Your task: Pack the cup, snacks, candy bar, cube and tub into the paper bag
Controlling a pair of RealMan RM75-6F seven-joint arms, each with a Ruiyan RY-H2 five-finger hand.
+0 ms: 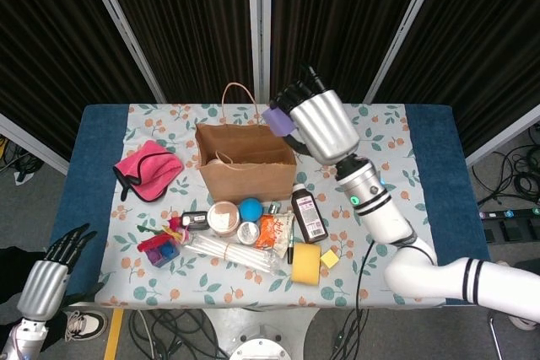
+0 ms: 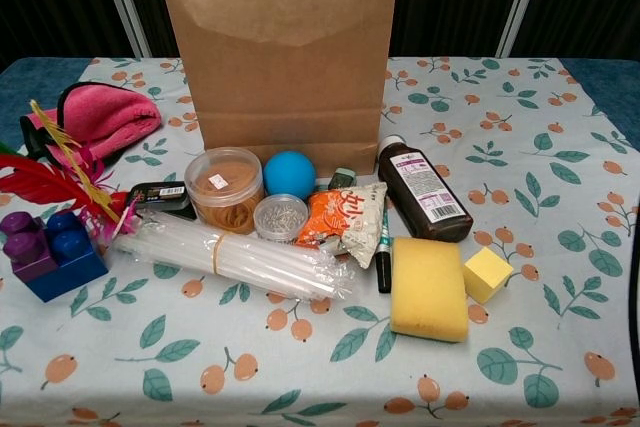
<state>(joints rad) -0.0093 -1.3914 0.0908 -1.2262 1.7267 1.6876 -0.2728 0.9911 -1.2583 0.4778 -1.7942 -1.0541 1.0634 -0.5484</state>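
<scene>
The purple cube (image 1: 276, 119) is hanging in the air above the right rim of the paper bag (image 1: 245, 162), the right robot hand (image 1: 314, 124) pinching it in its fingertips. The left robot hand (image 1: 48, 274) is idling off the bench (image 1: 422, 183) corner, fingers spread and holding nothing.

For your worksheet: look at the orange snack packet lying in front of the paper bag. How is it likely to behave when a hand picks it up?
The snack packet looks crinkled and soft, so it will probably flop and deform rather than stay stiff. Its glossy wrapper may be somewhat slippery. It lies flat, so it is unlikely to roll.
</scene>
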